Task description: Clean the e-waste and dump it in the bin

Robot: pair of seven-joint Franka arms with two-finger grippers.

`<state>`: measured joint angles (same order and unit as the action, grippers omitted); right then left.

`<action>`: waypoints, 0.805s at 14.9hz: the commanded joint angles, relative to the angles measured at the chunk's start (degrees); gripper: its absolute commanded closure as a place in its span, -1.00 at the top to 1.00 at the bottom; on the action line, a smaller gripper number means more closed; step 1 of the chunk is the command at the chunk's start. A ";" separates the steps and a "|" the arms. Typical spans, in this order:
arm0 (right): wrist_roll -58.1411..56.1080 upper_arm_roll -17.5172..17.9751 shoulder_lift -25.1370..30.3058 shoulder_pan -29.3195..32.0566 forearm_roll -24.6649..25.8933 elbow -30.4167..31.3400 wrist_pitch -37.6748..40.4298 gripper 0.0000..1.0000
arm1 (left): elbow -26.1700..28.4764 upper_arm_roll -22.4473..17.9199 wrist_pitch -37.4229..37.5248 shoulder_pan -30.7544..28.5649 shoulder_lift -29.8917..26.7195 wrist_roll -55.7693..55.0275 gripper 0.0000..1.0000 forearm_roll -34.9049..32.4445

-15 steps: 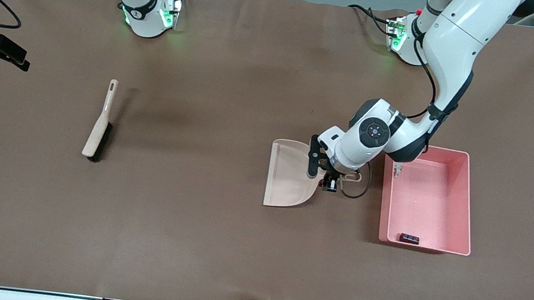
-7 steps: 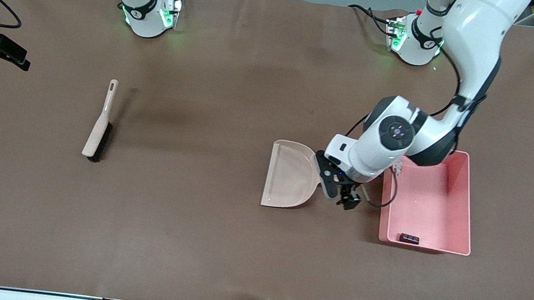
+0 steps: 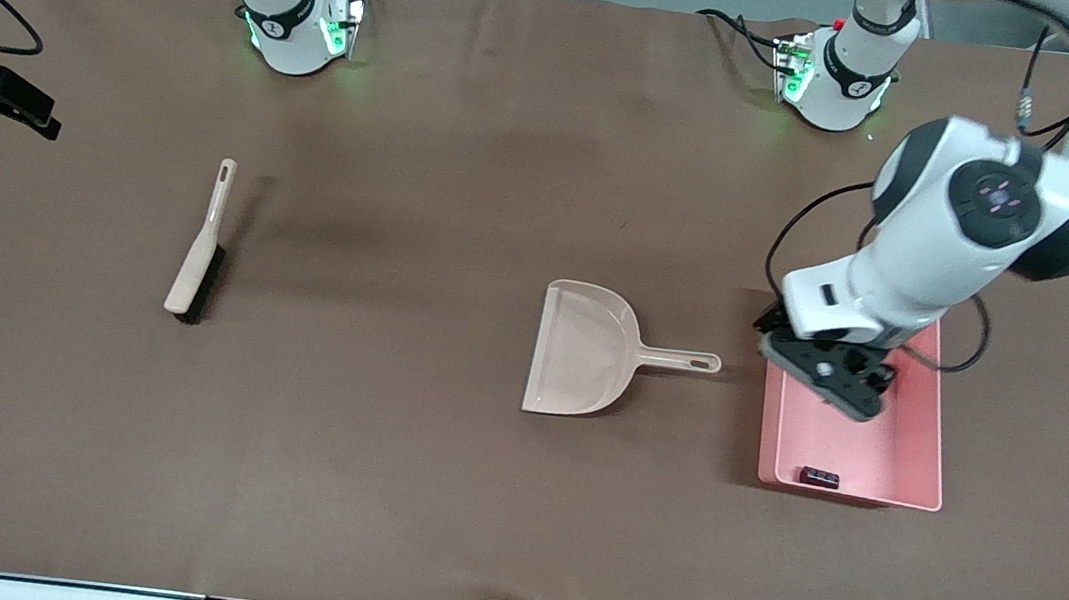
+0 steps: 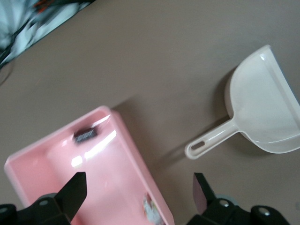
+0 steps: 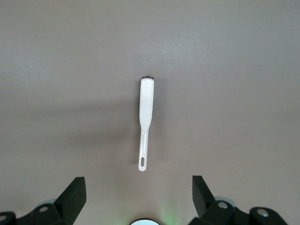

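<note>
**Inspector:** While the left arm reaches out from its base, where does the left gripper [image 3: 828, 374] stand, and what does it carry?

**Assistant:** It hangs over the bin [image 3: 928, 425], above the part of it farther from the front camera. In the left wrist view both fingers [image 4: 75, 190] stand wide apart with nothing between them. It carries nothing.

**Inspector:** Location of the bin and its contents?

**Assistant:** The pink bin sits on the brown table [image 3: 432, 490] toward the left arm's end. One small dark part [image 3: 818, 476] lies inside, against the wall nearest the front camera; the left wrist view shows it too [image 4: 85, 134]. A small pale item lies in the bin's other end [image 4: 150, 208]; I cannot tell what it is.

**Inspector:** The dustpan?

**Assistant:** The beige dustpan [image 3: 584, 349] lies flat on the table just beside the bin, its handle [image 3: 684, 360] pointing at the bin without touching it. Nothing grips it.

**Inspector:** And the right arm?

**Assistant:** It waits. The right gripper [image 5: 139, 199] is seen at the left edge of the front view and in its own wrist view, high over the brush [image 3: 200, 245], fingers spread and empty. The brush lies on the table toward the right arm's end, well apart from the dustpan
</note>
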<state>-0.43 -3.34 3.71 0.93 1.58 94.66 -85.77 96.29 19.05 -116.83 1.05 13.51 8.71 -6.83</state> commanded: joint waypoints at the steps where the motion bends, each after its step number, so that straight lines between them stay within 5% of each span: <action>1: -0.53 0.27 1.74 0.30 0.18 1.49 0.08 1.00 | 1.35 -0.32 6.15 -1.92 -6.46 -5.36 1.00 1.12; 8: -0.44 0.27 1.82 0.22 0.09 1.58 0.25 1.00 | 0.92 -10.34 15.03 -1.14 -16.13 -5.11 1.00 1.73; 12: -0.71 0.27 1.91 0.39 0.09 1.58 0.52 1.00 | 1.35 -15.00 22.51 -0.61 -20.36 -5.89 1.00 8.49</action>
<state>-0.48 -3.35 3.89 0.93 1.58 94.70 -85.21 96.31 5.89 -97.40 -0.26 -3.93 3.39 -1.12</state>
